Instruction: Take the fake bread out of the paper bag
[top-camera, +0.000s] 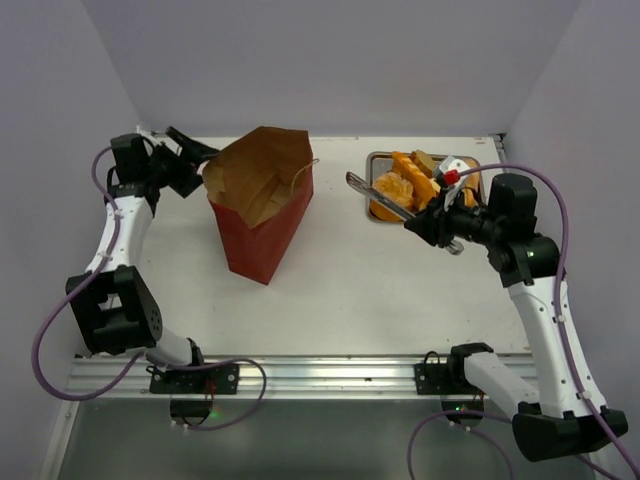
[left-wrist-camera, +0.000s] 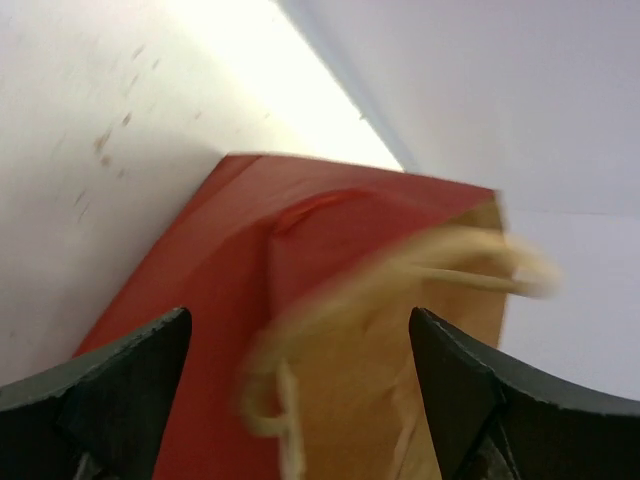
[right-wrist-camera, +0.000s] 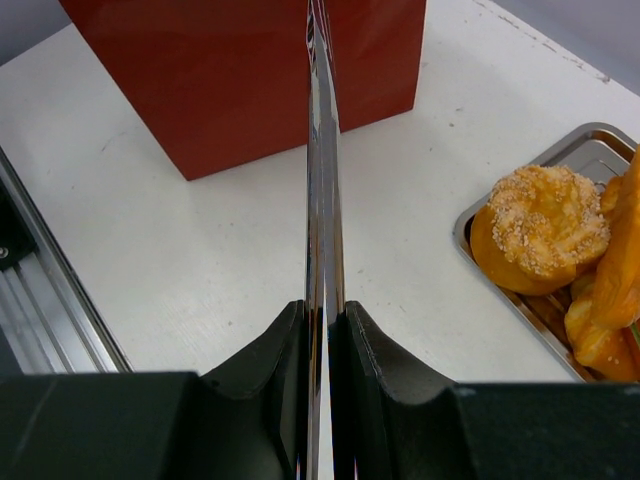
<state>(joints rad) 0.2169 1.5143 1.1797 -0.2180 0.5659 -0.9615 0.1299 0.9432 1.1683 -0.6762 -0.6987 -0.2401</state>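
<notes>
Paper bag: the paper bag (top-camera: 262, 235) is standing upright on the tabletop (top-camera: 380, 290), left of centre, its mouth gaping upward and its brown inside showing.
Bread: several orange-brown breads (top-camera: 412, 182) are lying in the silver tray (top-camera: 372, 160) at the far right, a seeded bun (right-wrist-camera: 540, 228) among them. The bag's depths are hidden, so I cannot tell whether any bread is sitting inside.
Left jaws: they are standing wide apart and gripping nothing. They are hovering at the bag's far-left rim, with the red wall and a blurred looped handle (left-wrist-camera: 440, 255) lying between them in the wrist view.
Right jaws: they are pressing tight on a long silver metal tool (right-wrist-camera: 322, 180), seen edge-on.
Key relation: the bag is lying to the left of the right jaws, across bare tabletop. The tool's long axis is running from those jaws straight towards the bag's right side, its tip near the bag but not touching it in the top view. The left arm (top-camera: 115, 235) is much the nearer.
Next move, as I judge it: the left jaws would be drawing away from the bag while the tool is staying clear of it on the right.
</notes>
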